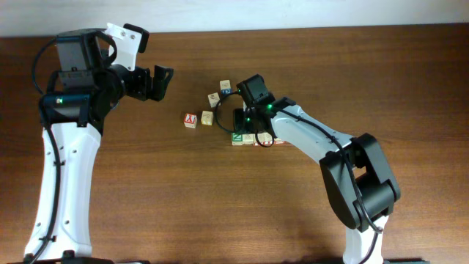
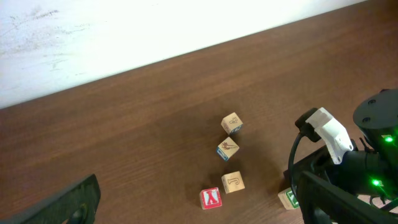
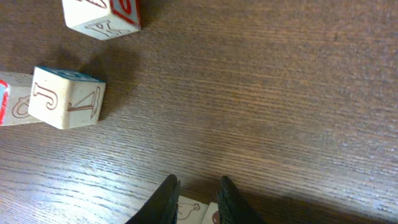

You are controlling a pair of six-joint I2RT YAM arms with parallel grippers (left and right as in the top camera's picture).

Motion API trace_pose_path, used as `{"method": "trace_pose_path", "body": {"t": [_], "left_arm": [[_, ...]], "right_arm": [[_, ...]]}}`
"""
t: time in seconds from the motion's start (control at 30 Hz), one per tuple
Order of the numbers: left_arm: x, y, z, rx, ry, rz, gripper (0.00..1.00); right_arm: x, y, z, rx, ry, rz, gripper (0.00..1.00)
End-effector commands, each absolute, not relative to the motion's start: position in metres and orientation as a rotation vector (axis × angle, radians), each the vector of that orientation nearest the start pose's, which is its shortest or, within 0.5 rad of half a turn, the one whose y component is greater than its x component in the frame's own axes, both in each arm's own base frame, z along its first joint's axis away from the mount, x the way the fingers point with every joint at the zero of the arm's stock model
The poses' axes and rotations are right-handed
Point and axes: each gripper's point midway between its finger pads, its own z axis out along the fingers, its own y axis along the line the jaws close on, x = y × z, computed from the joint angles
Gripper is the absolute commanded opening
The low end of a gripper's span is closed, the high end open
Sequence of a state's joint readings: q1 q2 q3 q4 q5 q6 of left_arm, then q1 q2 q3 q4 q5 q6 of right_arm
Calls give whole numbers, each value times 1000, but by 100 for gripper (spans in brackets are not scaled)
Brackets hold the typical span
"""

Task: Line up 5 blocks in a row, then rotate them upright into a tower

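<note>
Five blocks stand in a short row, a green-marked block (image 1: 237, 138), a pale one (image 1: 249, 138) and three red-marked ones (image 1: 264, 139). My right gripper (image 1: 245, 127) hangs over this row. In the right wrist view its fingertips (image 3: 166, 198) stand a narrow gap apart (image 3: 198, 183) with a pale block face (image 3: 189, 211) and the edge of a neighbour between them; I cannot tell whether they touch. More blocks (image 1: 207, 118) (image 1: 214, 99) lie to the left. My left gripper (image 1: 157, 82) is wide open above the table and holds nothing.
A cube with a red Y (image 1: 190, 120) (image 2: 211, 198) lies left of the group. A blue-marked cube (image 1: 225, 87) sits at the back. The right wrist view shows a J cube (image 3: 67, 96) and a red-marked cube (image 3: 102, 15) at upper left.
</note>
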State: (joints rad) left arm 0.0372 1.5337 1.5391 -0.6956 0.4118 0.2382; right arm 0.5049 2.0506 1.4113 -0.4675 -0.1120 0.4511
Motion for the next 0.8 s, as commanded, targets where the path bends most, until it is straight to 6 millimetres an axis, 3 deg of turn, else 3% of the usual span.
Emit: {"method": "trace_pose_path", "body": {"t": [0.0, 0.37, 0.47, 0.57, 0.63, 0.77], "left_arm": [[439, -52, 296, 432, 2156, -322, 99], [439, -52, 296, 432, 2156, -322, 99], [439, -52, 296, 432, 2156, -322, 99], [439, -52, 296, 432, 2156, -322, 99], [439, -52, 296, 432, 2156, -322, 99], [439, -52, 296, 432, 2156, -322, 99]], "right_arm": [[415, 252, 20, -83, 2768, 411, 22], [416, 255, 19, -117, 2764, 436, 23], [428, 257, 28, -167, 2711, 446, 23], [433, 272, 51, -272, 2678, 527, 24], [425, 287, 61, -321, 2690, 586, 24], [397, 310, 57, -411, 2733, 609, 24]]}}
